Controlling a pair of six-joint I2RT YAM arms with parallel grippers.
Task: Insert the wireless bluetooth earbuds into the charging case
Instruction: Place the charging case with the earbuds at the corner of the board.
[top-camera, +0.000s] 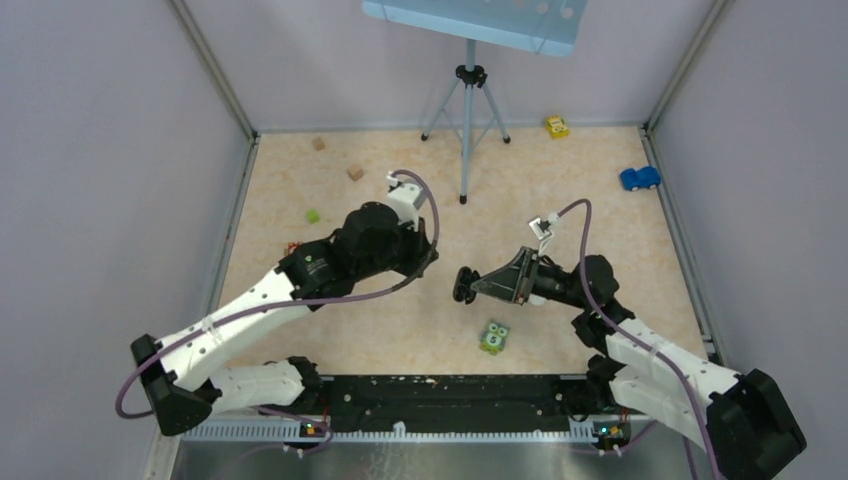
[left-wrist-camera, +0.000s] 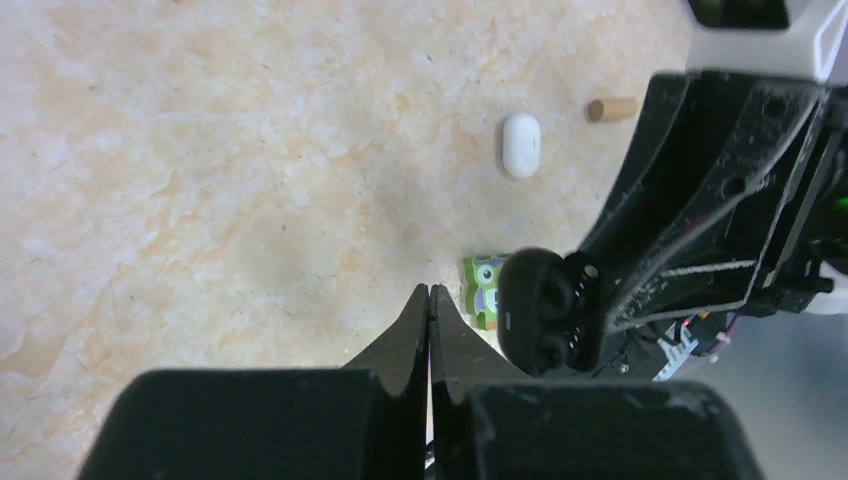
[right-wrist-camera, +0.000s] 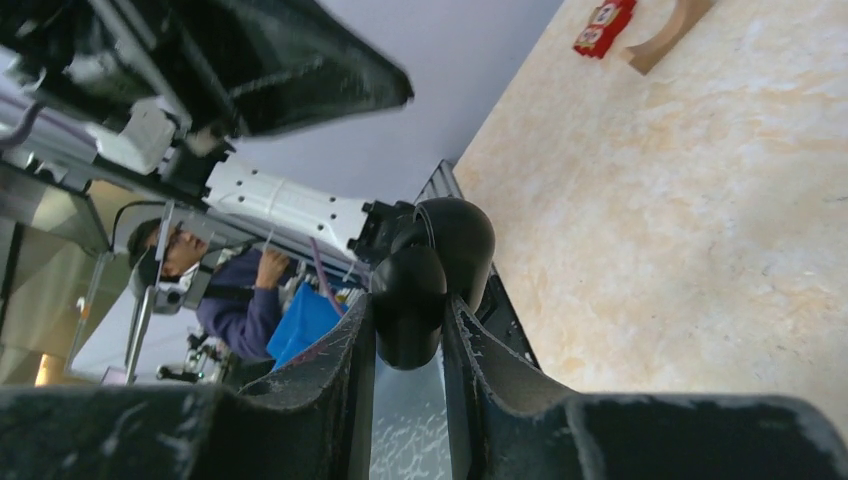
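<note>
Two dark wells face us in the open glossy black pebble-shaped charging case (left-wrist-camera: 545, 320), and our reading of progress hangs on them. From the left wrist view we cannot tell whether they are bare sockets or already have black buds seated in them. Nearest that camera, the left gripper (left-wrist-camera: 430, 298) has its fingers pressed flat together with nothing between them, the tips just beside the case. The right gripper (right-wrist-camera: 408, 305) pinches one half of the case, lid swung open, and holds it in the air above the table, turned toward the left arm.

Below them, on the pale marbled tabletop (left-wrist-camera: 200, 200), lies a small green owl-printed block (left-wrist-camera: 483, 290). Beyond it are a smooth white pebble-shaped case (left-wrist-camera: 521, 145), lying shut, and a short tan wooden peg (left-wrist-camera: 611, 108). Farther back sit two tan wooden cubes (top-camera: 355, 172) and a blue toy car (top-camera: 639, 178). We see no loose earbud anywhere on the table.

We judge the black case fetched and opened, so seating is either finished there or waiting on buds we cannot find. The white case looks untouched, so any white pair would be left to do, and the black lid is yet to be closed
</note>
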